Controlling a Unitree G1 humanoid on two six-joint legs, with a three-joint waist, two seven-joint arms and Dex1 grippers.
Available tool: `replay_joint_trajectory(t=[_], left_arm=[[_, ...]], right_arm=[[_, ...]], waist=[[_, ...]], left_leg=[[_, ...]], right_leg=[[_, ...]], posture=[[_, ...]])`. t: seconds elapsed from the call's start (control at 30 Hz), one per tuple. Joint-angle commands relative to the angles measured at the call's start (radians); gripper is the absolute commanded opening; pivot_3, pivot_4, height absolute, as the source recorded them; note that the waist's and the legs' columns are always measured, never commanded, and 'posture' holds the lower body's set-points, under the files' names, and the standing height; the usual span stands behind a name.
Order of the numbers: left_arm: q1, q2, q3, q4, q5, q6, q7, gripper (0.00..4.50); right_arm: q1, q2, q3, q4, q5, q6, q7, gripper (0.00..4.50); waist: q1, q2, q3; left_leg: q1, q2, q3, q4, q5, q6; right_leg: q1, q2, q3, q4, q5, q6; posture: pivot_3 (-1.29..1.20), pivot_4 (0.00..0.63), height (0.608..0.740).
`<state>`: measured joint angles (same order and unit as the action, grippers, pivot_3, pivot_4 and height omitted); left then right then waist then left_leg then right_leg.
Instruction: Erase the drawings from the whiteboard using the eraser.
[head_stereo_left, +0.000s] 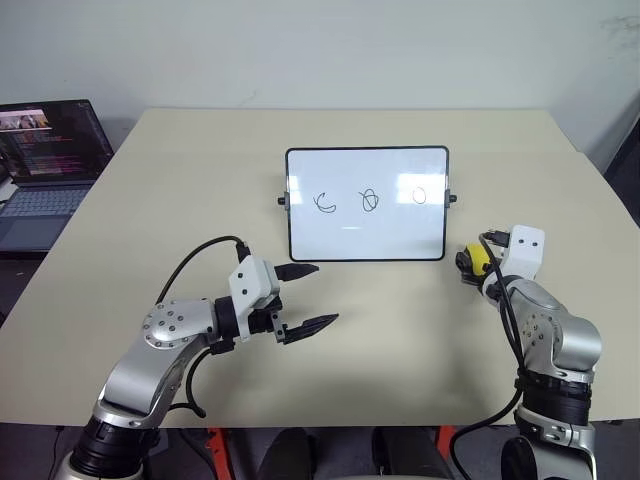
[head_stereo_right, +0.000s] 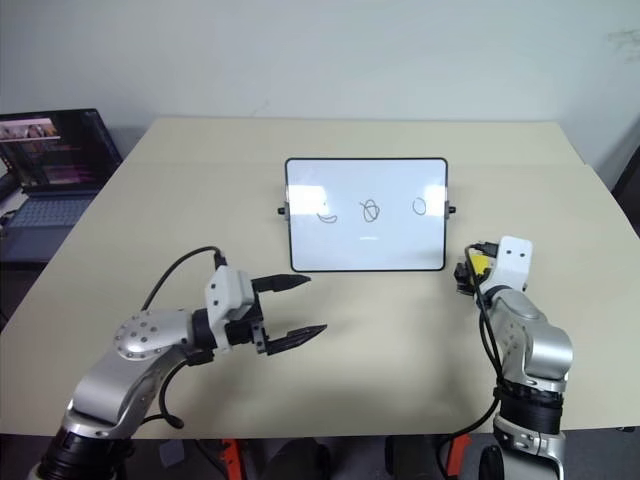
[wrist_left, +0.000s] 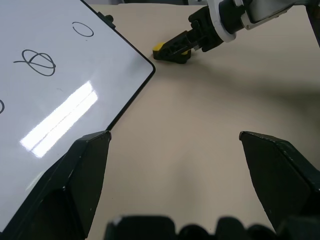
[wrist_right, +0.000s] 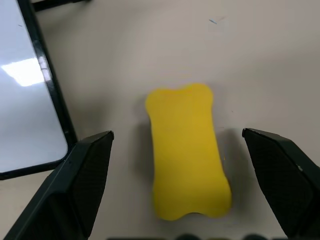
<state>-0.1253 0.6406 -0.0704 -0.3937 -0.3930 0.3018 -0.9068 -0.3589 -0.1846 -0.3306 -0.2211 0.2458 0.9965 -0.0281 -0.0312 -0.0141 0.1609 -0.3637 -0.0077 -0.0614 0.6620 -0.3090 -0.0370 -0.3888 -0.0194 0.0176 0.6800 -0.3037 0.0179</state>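
Right claw (wrist_right: 177, 145) wide open over yellow eraser (wrist_right: 186, 150) on worktop (head_stereo_left: 400, 330), holding nothing. Left claw (head_stereo_left: 305, 297) open, empty. Step: grabbing eraser. Next: lower, squeeze, then rub drawings (head_stereo_left: 370, 198) off whiteboard (head_stereo_left: 366, 232).

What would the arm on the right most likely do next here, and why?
Probably lower a little and close on the eraser. The right end effector is open with a finger either side of it, the eraser lies flat on the table, not yet gripped, and all three drawings remain on the whiteboard.
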Motion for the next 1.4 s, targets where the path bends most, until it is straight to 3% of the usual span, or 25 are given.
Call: replay_joint_trajectory(t=[0.03, 0.3, 0.4, 0.57, 0.67, 1.23, 1.4], left_arm=[[-0.012, -0.001, 0.008, -0.038, -0.013, -0.001, -0.002, 4.5], [-0.028, 0.0, 0.011, -0.031, -0.014, 0.001, 0.001, 4.5], [-0.032, 0.0, 0.014, -0.03, -0.015, 0.002, 0.002, 4.5], [-0.031, 0.0, 0.014, -0.033, -0.015, 0.003, 0.004, 4.5], [-0.035, 0.0, 0.016, -0.031, -0.016, 0.005, 0.004, 4.5], [-0.03, -0.002, 0.035, -0.017, -0.008, 0.0, 0.014, 4.5], [-0.068, -0.045, 0.046, 0.061, 0.051, -0.023, 0.109, 4.5]], right_arm=[[0.004, -0.013, -0.01, -0.014, -0.007, -0.029, -0.005, 4.48], [0.009, -0.011, -0.012, -0.006, -0.007, -0.037, -0.01, 4.48], [0.015, -0.012, -0.011, -0.002, -0.01, -0.044, -0.011, 3.9], [0.019, -0.014, -0.011, -0.002, -0.011, -0.049, -0.012, 2.04], [0.02, -0.013, -0.011, -0.003, -0.011, -0.051, -0.013, 1.39], [-0.003, -0.064, 0.03, -0.036, -0.02, -0.096, 0.037, 1.39], [-0.028, -0.1, 0.104, -0.041, -0.038, -0.205, 0.107, 1.39]], waist=[[0.0, 0.0, 0.0], [0.0, 0.0, 0.0], [0.0, 0.0, 0.0], [0.0, 0.0, 0.0], [0.0, 0.0, 0.0], [0.0, 0.0, 0.0], [0.0, 0.0, 0.0]], left_leg=[[0.0, 0.0, 0.0, 0.0, 0.0, 0.0], [0.0, 0.0, 0.0, 0.0, 0.0, 0.0], [0.0, 0.0, 0.0, 0.0, 0.0, 0.0], [0.0, 0.0, 0.0, 0.0, 0.0, 0.0], [0.0, 0.0, 0.0, 0.0, 0.0, 0.0], [0.0, 0.0, 0.0, 0.0, 0.0, 0.0], [0.0, 0.0, 0.0, 0.0, 0.0, 0.0]], right_leg=[[0.0, 0.0, 0.0, 0.0, 0.0, 0.0], [0.0, 0.0, 0.0, 0.0, 0.0, 0.0], [0.0, 0.0, 0.0, 0.0, 0.0, 0.0], [0.0, 0.0, 0.0, 0.0, 0.0, 0.0], [0.0, 0.0, 0.0, 0.0, 0.0, 0.0], [0.0, 0.0, 0.0, 0.0, 0.0, 0.0], [0.0, 0.0, 0.0, 0.0, 0.0, 0.0]], posture=[[0.0, 0.15, 0.74], [0.0, 0.15, 0.74], [0.0, 0.15, 0.74], [0.0, 0.15, 0.74], [0.0, 0.15, 0.74], [0.0, 0.15, 0.74], [0.0, 0.15, 0.74]])
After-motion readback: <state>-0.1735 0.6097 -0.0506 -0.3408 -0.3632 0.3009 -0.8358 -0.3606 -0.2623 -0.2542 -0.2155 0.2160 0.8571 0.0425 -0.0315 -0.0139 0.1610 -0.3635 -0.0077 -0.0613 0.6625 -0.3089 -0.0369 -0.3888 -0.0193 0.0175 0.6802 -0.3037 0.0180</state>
